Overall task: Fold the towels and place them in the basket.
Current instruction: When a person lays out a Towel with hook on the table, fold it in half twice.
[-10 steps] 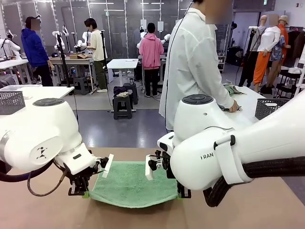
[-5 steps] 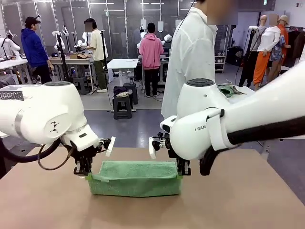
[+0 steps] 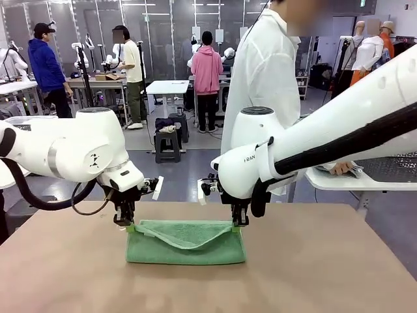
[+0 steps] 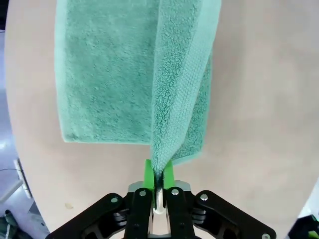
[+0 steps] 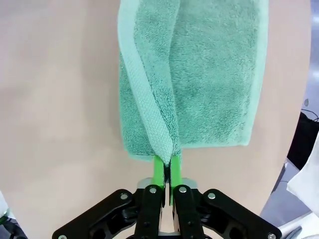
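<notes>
A mint green towel (image 3: 186, 244) lies folded over on the brown table (image 3: 313, 274), its upper edge sagging between the two grippers. My left gripper (image 3: 129, 225) is shut on the towel's left top corner. My right gripper (image 3: 235, 225) is shut on the right top corner. In the left wrist view the green pads (image 4: 147, 174) pinch a raised fold of the towel (image 4: 129, 74), whose lower layer lies flat on the table. The right wrist view shows the same: pads (image 5: 158, 170) clamped on a ridge of the towel (image 5: 209, 74).
A person in a white coat (image 3: 264, 78) stands at the table's far side, turned toward a white side table (image 3: 365, 177) on the right, one hand (image 3: 340, 169) resting on it. Bare brown tabletop surrounds the towel. Other people and workstations stand far behind.
Both grippers have carried the towel's near edge up and away from me, folding it over the far half. The arms have swung back, and the towel now lies folded over on the table.
</notes>
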Robot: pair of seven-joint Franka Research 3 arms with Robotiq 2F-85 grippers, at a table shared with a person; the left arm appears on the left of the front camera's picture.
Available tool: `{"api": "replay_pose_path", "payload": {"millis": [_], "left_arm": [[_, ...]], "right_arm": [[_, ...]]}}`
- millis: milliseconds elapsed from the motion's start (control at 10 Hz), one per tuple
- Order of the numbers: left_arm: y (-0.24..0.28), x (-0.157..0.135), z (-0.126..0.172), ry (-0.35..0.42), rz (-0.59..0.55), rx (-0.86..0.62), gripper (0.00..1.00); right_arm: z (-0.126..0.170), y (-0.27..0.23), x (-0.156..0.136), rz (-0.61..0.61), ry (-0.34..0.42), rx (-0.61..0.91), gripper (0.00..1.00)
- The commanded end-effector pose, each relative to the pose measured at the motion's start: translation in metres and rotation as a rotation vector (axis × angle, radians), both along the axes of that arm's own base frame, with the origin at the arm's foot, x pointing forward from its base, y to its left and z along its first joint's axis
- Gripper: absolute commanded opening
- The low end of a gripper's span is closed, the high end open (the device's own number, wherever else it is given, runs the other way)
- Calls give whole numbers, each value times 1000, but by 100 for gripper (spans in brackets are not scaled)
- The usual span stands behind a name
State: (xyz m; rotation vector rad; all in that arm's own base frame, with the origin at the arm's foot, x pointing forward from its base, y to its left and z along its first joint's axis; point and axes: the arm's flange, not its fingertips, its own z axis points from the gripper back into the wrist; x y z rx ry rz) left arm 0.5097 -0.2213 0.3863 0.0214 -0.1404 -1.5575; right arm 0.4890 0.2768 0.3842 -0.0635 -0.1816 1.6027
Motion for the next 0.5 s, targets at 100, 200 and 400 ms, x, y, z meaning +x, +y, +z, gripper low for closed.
{"api": "replay_pose_path", "payload": {"millis": [100, 200, 400], "left_arm": [[-8, 32, -3, 8, -4, 19, 0], [-7, 39, -4, 11, 5, 19, 0], [-6, 49, -8, 19, 17, 24, 0]], "right_arm": [[-9, -3, 30, -39, 4, -28, 6], [-11, -8, 36, -42, 2, -23, 6], [-13, -13, 45, -34, 1, -12, 6]]}}
